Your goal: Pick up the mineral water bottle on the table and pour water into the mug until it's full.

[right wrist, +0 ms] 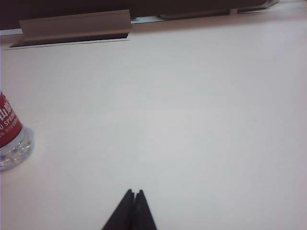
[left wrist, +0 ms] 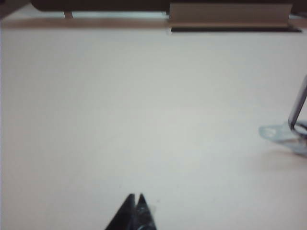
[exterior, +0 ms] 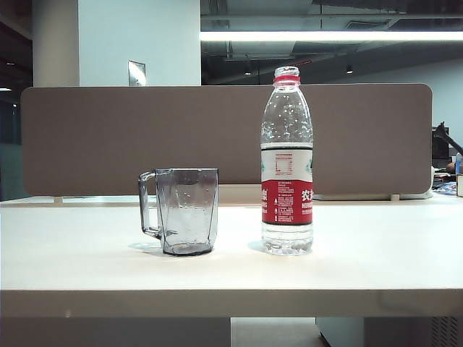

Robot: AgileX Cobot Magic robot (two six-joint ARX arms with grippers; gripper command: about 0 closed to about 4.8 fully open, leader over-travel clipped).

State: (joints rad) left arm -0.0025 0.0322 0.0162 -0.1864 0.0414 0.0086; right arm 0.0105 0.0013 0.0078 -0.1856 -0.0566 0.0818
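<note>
The mineral water bottle (exterior: 286, 163) stands upright on the table (exterior: 231, 267), clear with a red neck ring and a red-and-white label; water shows inside it. Left of it sits the smoky-grey faceted mug (exterior: 184, 210), handle turned left. No arm shows in the exterior view. In the left wrist view my left gripper (left wrist: 135, 196) is shut, over bare tabletop, with the mug's handle and base (left wrist: 293, 125) off at the picture's edge. In the right wrist view my right gripper (right wrist: 134, 192) is shut with nothing in it, and the bottle's base (right wrist: 10, 136) stands well apart from it.
A brown partition panel (exterior: 224, 137) runs along the table's far edge. A grey cable-slot cover (right wrist: 74, 25) lies near that far edge, also in the left wrist view as a cover (left wrist: 230, 14). The thick front edge (exterior: 231, 302) of the table faces the camera.
</note>
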